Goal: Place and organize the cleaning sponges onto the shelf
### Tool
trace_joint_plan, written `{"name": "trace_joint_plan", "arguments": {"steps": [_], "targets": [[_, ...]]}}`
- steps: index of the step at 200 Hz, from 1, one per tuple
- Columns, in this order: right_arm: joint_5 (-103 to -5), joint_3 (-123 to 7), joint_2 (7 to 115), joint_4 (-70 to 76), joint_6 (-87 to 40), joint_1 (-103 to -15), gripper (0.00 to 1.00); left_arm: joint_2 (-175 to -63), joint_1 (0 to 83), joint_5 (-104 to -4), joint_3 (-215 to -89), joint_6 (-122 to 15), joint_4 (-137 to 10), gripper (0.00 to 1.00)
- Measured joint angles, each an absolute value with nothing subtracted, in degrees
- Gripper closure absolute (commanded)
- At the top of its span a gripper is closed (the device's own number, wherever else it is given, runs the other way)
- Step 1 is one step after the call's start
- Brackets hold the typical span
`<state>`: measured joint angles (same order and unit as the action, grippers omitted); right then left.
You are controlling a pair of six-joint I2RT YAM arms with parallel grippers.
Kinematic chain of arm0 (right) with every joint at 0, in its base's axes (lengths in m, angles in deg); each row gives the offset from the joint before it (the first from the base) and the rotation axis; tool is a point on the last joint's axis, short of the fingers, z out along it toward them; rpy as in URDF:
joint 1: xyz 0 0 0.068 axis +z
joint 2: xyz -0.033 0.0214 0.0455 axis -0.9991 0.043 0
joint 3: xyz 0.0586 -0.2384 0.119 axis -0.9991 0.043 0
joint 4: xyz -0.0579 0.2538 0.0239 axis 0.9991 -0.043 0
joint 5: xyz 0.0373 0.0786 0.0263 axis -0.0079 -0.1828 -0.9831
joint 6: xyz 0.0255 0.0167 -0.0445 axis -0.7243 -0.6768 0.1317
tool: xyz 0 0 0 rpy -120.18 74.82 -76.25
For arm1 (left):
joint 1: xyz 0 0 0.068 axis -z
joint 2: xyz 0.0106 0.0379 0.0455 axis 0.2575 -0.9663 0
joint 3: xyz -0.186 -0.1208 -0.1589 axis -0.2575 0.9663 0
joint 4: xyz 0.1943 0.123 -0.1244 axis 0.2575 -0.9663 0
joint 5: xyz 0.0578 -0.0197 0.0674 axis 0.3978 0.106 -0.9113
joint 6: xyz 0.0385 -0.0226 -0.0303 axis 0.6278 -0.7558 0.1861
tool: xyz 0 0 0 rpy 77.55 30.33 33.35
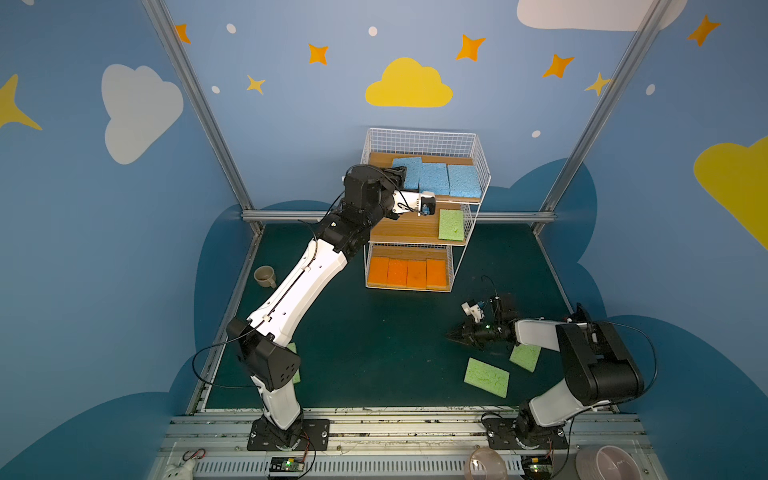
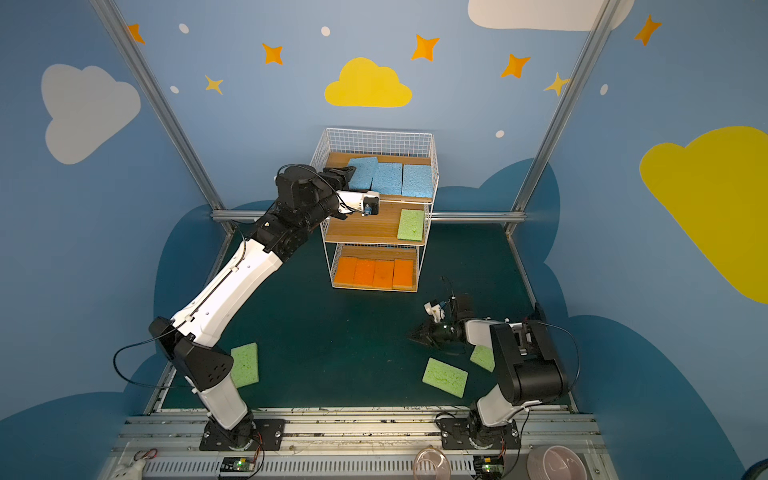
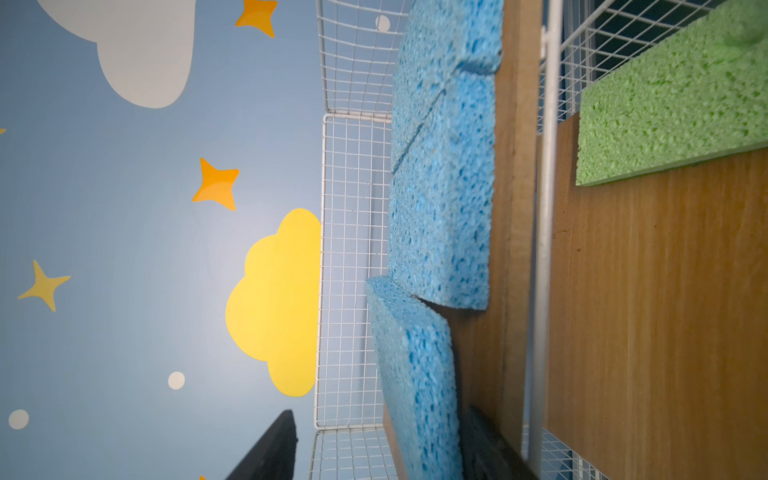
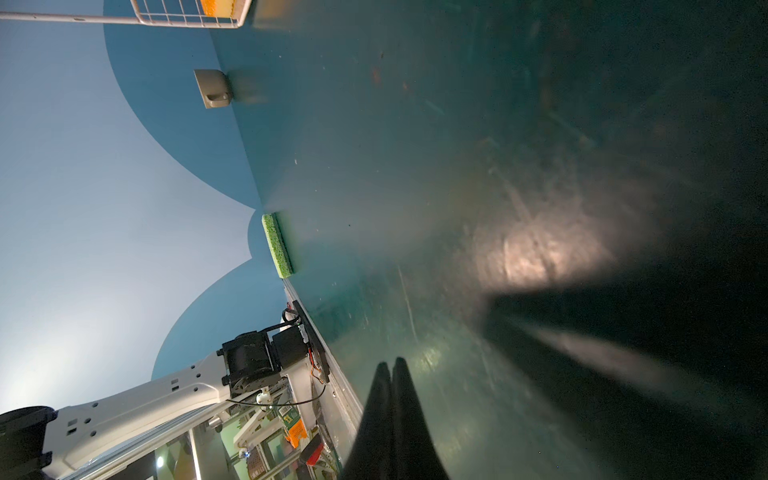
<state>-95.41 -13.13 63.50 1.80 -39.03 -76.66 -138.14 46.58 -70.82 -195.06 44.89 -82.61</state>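
- At the far left I see a small cup (image 1: 264,276) on the dark green mat (image 1: 374,332), well apart from the shelf.
- Near the base of the left arm, one green sponge (image 2: 245,365) lies flat on the mat, partly hidden by the arm.
- The left gripper (image 1: 398,173) reaches to the left end of the top board of the shelf (image 1: 422,141). Its jaws are spread, and the leftmost blue sponge (image 1: 408,172) sits between them. In the left wrist view there is a clear gap between one finger (image 3: 274,449) and this sponge.
- This blue sponge is tilted, and its edge overlaps the middle blue sponge (image 1: 434,178). The right blue sponge (image 1: 463,179) lies flat just beside.
- On the middle board, a second green sponge (image 1: 451,224) lies at the right end.
- On the bottom board, four orange sponges (image 1: 407,273) lie side by side, touching.
- The right gripper (image 1: 455,334) is low over the mat, its fingers (image 4: 390,382) pressed together with nothing between.
- Near it, two more green sponges lie on the mat: one free (image 1: 486,377), one partly under the right arm (image 1: 525,357).
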Motion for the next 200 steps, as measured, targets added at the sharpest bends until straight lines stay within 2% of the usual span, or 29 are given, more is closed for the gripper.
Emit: {"name": "trace_joint_plan", "arguments": {"steps": [43,71,134,200], "targets": [[-95.4,-13.1,63.2,1.8,-39.0,-76.7,1.00,-136.3,47.3,-71.0,-193.6,44.3,-83.1,0.22],[-95.4,-13.1,63.1,1.8,-39.0,-76.7,1.00,-136.0,47.8,-71.7,-192.2,43.6,-86.7,0.21],[-95.4,-13.1,61.7,1.5,-39.0,-76.7,1.00,-136.2,47.9,-72.6,-191.0,40.4,-87.2,0.25],[-95.4,-13.1,61.7,1.6,-39.0,-76.7,1.00,-134.4,47.6,-67.4,-192.2,30.8,-84.3,0.40]]}}
